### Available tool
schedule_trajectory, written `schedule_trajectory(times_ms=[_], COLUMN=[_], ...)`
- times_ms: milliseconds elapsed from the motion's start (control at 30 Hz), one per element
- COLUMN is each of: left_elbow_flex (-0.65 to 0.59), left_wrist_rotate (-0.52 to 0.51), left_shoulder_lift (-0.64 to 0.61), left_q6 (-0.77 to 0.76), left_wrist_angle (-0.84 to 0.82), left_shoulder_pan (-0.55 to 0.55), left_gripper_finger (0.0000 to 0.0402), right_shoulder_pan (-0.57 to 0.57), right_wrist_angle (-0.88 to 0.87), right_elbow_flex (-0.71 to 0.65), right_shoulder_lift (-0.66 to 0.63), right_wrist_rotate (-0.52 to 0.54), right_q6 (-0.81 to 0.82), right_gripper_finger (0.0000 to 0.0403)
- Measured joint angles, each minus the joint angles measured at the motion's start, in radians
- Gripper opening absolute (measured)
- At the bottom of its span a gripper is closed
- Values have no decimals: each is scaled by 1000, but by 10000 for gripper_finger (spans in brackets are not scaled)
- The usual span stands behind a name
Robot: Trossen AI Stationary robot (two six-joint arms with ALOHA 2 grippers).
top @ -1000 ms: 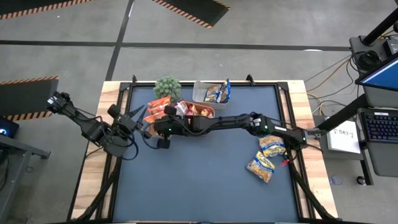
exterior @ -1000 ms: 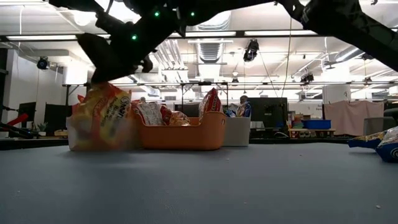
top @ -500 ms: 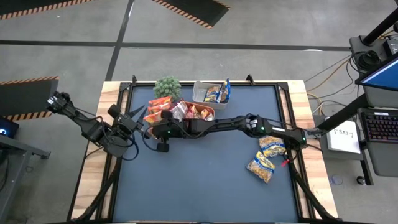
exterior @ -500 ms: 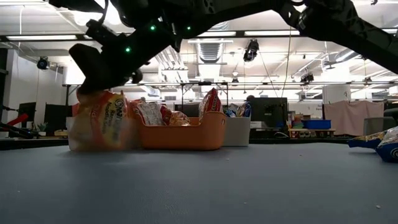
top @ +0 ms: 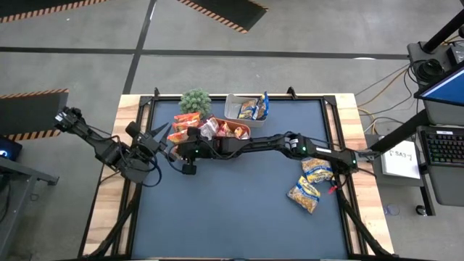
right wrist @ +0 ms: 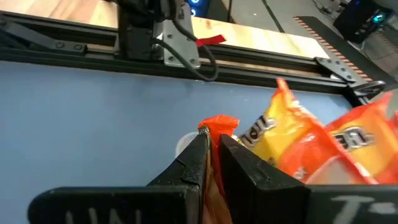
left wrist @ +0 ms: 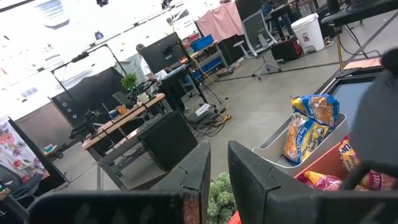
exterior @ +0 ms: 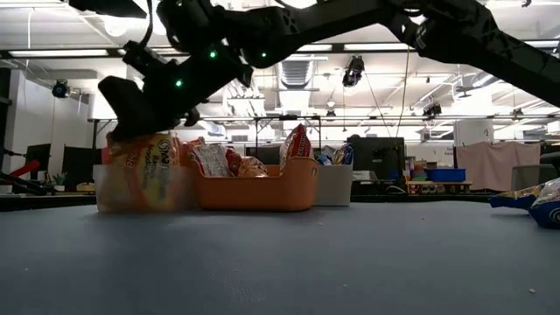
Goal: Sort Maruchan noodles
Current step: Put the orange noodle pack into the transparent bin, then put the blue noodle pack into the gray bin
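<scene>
From above, the right gripper [top: 190, 151] reaches across to the tub [top: 174, 139] of orange packets [top: 185, 122] at the table's far left, while the left gripper [top: 161, 138] waits beside it, fingers nearly together. At table height, packets [exterior: 140, 171] stand upright in that tub. The right wrist view shows fingers pinched on an orange packet [right wrist: 219, 127] by its crimped edge; light, slippery and crackly, it is best held there.

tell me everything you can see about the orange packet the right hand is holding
The orange packet is glossy, crinkled plastic with an orange sealed edge. The right hand pinches that edge, fingers closed on it. From the low view, it hangs upright into the clear tub at the table's far left, beside the orange tray. Other orange-and-yellow packets lie next to it. Its print is unreadable here.
</scene>
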Motion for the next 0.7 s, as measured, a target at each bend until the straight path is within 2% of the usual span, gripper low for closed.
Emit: schedule_trajectory(times_ms=[300,567,700], left_elbow_flex=[0,0,0], left_wrist_rotate=[0,0,0], left_shoulder_lift=[1,1,1], left_q6=[0,0,0], left_wrist_angle=[-1,-1,-1], left_shoulder_pan=[0,0,0], left_gripper_finger=[39,39,39], right_shoulder_pan=[2,2,2], right_wrist_angle=[-13,-25,-82], right_elbow_flex=[1,13,13], right_shoulder_lift=[-13,-30,-78], right_wrist_rotate=[0,0,0], right_q6=[30,85,74], right_gripper_finger=[43,127,156])
